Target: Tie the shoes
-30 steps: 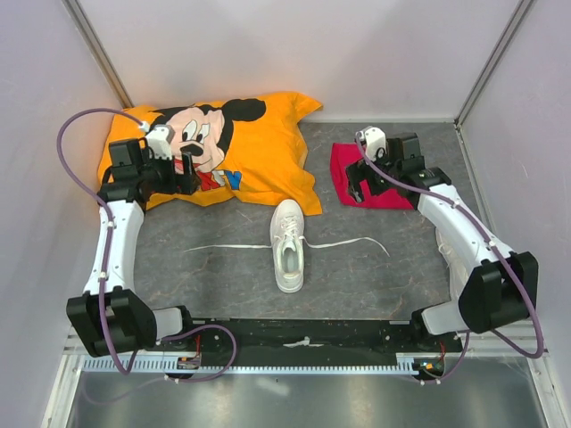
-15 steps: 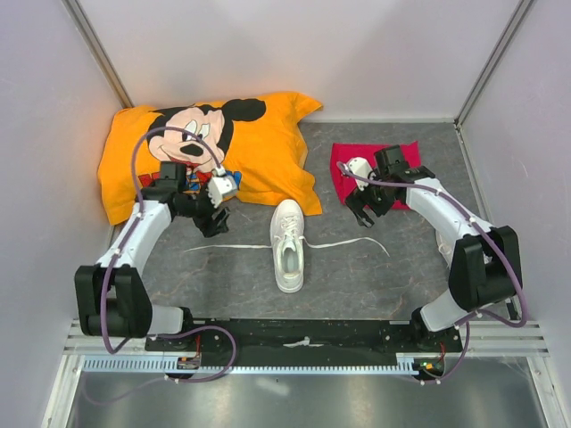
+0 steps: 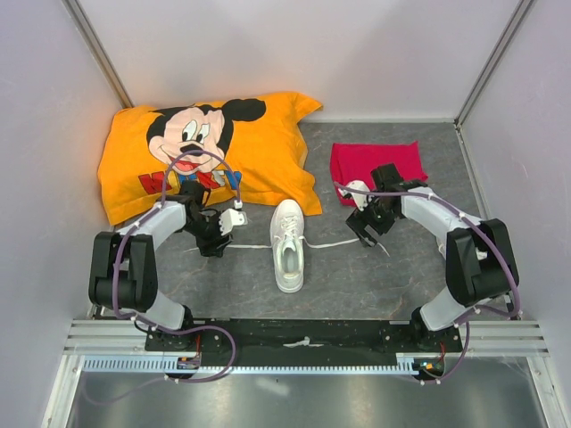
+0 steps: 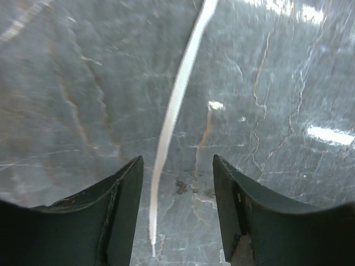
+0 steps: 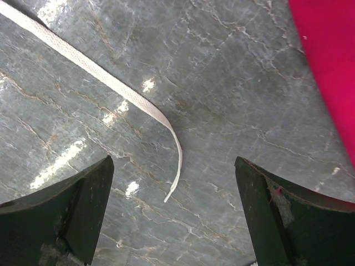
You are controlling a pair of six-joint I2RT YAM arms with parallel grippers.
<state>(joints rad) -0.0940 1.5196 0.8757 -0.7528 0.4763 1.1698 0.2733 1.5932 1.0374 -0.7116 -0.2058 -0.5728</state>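
Left of shoe: left hand [image 4: 177,166] low over the surface [image 3: 357,276], fingers partly spread and straddling the free end of the left lace [image 4: 175,105]; lace not pinched.

Shoe [image 3: 287,242]: mid-surface, on its sole, untied, one lace trailing out each side.

Right of shoe: right hand [image 5: 173,163] spread wide, with the curled tip of the right lace [image 5: 111,83] between its fingers, untouched.

Behind shoe: orange pillow [image 3: 259,152] to the left, red cloth [image 3: 375,159] to the right.

The white left arm [image 3: 153,221] curls inward from its base, and its black two-finger left gripper [image 3: 214,239] points down with its jaws moderately apart. The white right arm [image 3: 437,214] mirrors it, and its black right gripper [image 3: 366,228] also points down, jaws spread wide.
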